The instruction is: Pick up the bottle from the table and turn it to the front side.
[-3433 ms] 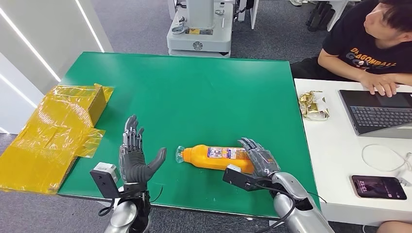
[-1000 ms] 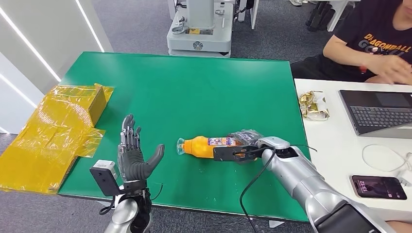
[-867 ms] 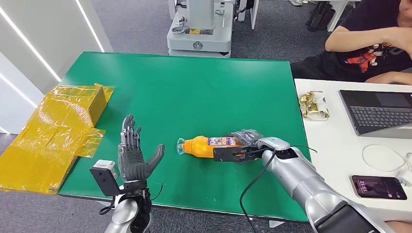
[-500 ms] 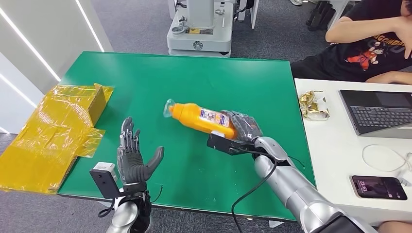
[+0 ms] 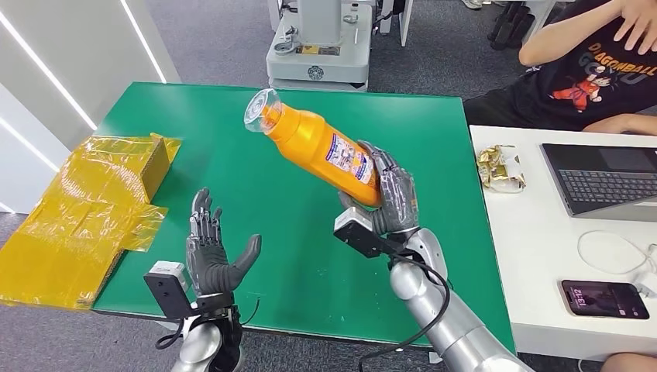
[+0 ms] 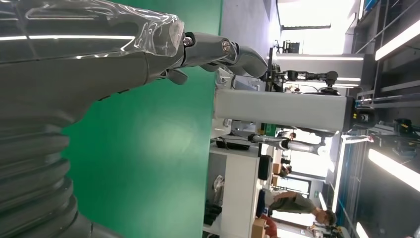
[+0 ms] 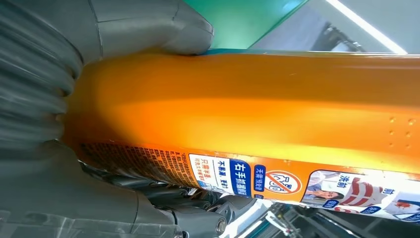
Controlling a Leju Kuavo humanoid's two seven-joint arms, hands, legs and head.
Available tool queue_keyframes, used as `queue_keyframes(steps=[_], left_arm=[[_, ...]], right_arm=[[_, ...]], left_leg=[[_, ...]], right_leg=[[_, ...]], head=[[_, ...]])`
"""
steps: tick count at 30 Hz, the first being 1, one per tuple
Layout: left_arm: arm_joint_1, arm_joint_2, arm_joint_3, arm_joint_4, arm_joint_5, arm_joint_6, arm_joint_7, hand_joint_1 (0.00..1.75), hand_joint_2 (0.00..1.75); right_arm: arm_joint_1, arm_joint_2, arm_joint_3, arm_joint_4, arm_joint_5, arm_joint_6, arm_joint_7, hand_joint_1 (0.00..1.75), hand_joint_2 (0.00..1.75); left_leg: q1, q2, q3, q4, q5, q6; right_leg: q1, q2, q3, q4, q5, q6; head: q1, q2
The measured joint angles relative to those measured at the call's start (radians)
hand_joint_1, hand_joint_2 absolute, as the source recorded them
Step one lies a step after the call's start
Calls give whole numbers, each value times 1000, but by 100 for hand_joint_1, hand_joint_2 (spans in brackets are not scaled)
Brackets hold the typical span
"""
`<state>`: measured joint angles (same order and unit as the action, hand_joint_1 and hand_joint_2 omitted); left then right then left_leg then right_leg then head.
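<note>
A wide rectangular table with a bright green top [image 5: 310,147] stood on a grey carpeted floor [image 5: 217,39]. At the green table's left edge lay a crumpled sheet of glossy yellow plastic wrapping over a box-like shape [image 5: 85,209], part of it on the green surface and the rest hanging past the edge. Just beside the green table on the right stood a white desk [image 5: 534,256]. On the white desk lay a crinkled gold foil packet [image 5: 500,168] near its far left corner, a dark grey open laptop [image 5: 604,182], a thin white cable [image 5: 616,249] and a black smartphone with a lit screen [image 5: 603,298].
</note>
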<state>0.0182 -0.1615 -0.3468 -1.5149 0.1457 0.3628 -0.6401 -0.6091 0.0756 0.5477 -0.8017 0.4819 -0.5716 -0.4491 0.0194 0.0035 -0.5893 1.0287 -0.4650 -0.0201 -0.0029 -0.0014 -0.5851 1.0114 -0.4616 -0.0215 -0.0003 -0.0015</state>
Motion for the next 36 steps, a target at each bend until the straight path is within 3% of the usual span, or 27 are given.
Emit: queue_keyframes(steps=[12,23,36], left_arm=[[2,13,-4,7,-10,-64,-44,0,175],[-15,17,-23,4,-8,-162,-33,0,175],[-58,17,-28,6,-10,-192,-23,0,175]], right_arm=[[46,26,71,-35,-1,157,-17,175,175],[36,63,111,18,-13,189,-25,175,175],[17,72,127,61,2,273,7,175,175]], left_leg=[[0,0,0,0,0,0],[0,0,0,0,0,0],[0,0,0,0,0,0]], right_leg=[[0,0,0,0,0,0],[0,0,0,0,0,0],[0,0,0,0,0,0]], head=[[0,0],[0,0],[0,0]])
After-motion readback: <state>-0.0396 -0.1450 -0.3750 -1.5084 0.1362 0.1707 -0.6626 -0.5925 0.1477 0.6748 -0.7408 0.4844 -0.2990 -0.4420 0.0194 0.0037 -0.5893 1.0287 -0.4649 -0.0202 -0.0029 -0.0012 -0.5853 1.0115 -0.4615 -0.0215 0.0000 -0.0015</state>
